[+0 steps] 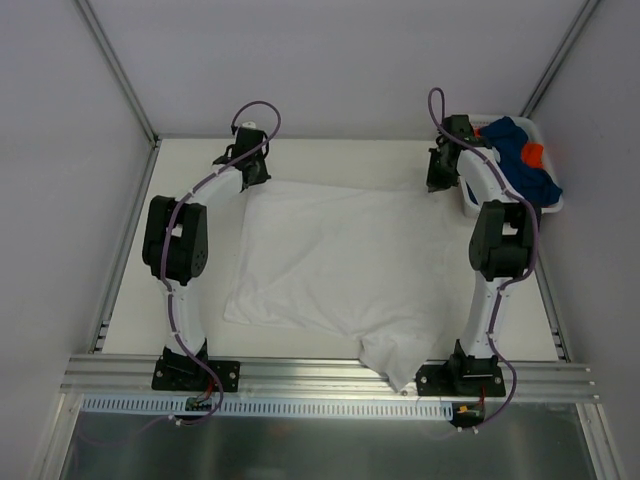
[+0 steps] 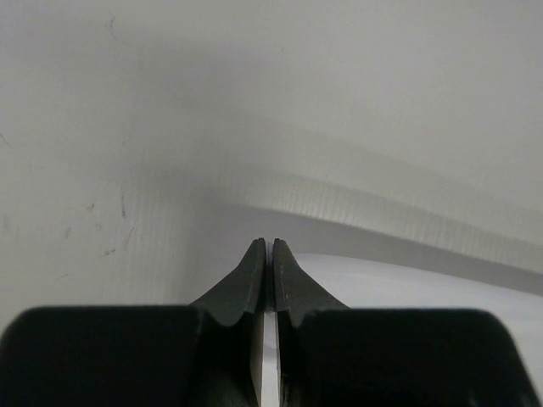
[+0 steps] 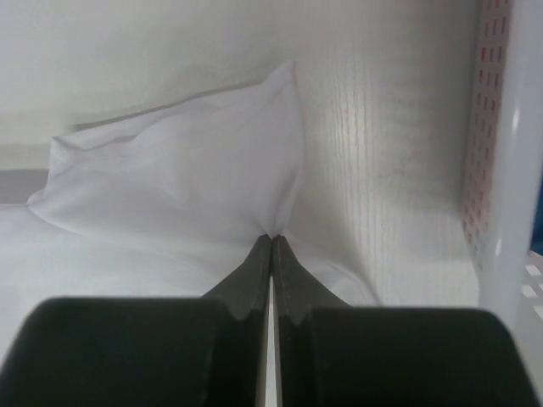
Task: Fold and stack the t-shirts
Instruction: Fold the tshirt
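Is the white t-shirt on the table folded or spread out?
Spread out: the white t-shirt lies wide and flat across the table, one corner hanging off the near edge.

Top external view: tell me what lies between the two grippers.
The far edge of the white t-shirt spans the stretch from the left gripper to the right gripper. Nothing else lies there. The top external view shows it.
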Robot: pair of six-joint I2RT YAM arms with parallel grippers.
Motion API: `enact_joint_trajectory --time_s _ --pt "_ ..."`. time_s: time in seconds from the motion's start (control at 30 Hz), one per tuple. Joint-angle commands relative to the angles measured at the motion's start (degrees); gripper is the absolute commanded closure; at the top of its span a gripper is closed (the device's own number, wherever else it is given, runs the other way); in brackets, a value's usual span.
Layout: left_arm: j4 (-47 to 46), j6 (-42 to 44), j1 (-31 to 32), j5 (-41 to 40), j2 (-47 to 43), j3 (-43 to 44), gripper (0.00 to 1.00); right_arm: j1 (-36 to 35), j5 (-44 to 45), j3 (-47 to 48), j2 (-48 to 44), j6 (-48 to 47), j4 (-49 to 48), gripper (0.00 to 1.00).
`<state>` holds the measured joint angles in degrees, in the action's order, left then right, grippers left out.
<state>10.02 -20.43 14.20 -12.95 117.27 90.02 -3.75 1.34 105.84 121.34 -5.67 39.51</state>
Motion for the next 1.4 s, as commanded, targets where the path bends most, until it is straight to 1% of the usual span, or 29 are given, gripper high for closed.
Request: enact_joint_trajectory --time_s 0.0,0.1,0.3,0.53,0.67,0.9,1.0,1.03,1.2,1.37 --pt "-0.27 1.0 -0.13 -1.82 -5.65 -0.63 1.0 -0.82 1.56 -1.77 -6.8 -1.27 -0.22 1.0" --pt "-0.35 1.0 -0.05 -2.08 -7.32 -2.03 1.0 -1.43 1.82 -3.18 -8.92 -1.27 -0.13 1.0" --pt "-0.35 0.56 -0.05 -3.66 -12.67 -8.18 1.0 -3.37 3.92 -7.48 -13.05 -1.45 0.31 0.99" --pt "-0.18 0.39 -0.05 -3.13 -18.83 -16.26 1.0 -6.0 6.12 -15.39 -20.52 0.05 1.97 1.0" --pt "-0.18 -0.66 -0.05 -3.4 -21.03 -20.83 1.0 -9.07 9.55 -22.58 -26.31 1.53 2.59 1.0" --pt "1.58 -0.93 -0.05 -2.87 -20.59 -23.57 1.0 -12.59 11.3 -31.83 -32.12 4.87 4.7 1.0" --pt "2.37 -1.02 -0.05 -4.18 -20.33 -24.27 1.0 -14.09 11.49 -34.9 -33.44 5.67 4.97 1.0" --pt "2.55 -0.93 -0.13 -4.36 -20.24 -24.28 1.0 -14.27 11.31 -35.52 -33.45 7.24 5.14 1.0" --pt "5.09 -1.46 -0.05 -4.54 -19.54 -24.1 1.0 -15.94 12.19 -39.21 -32.14 9.1 5.32 0.99" --pt "8.17 -1.72 -0.05 -6.82 -18.05 -23.57 1.0 -17.69 13.68 -41.06 -31.08 10.77 5.41 0.99"
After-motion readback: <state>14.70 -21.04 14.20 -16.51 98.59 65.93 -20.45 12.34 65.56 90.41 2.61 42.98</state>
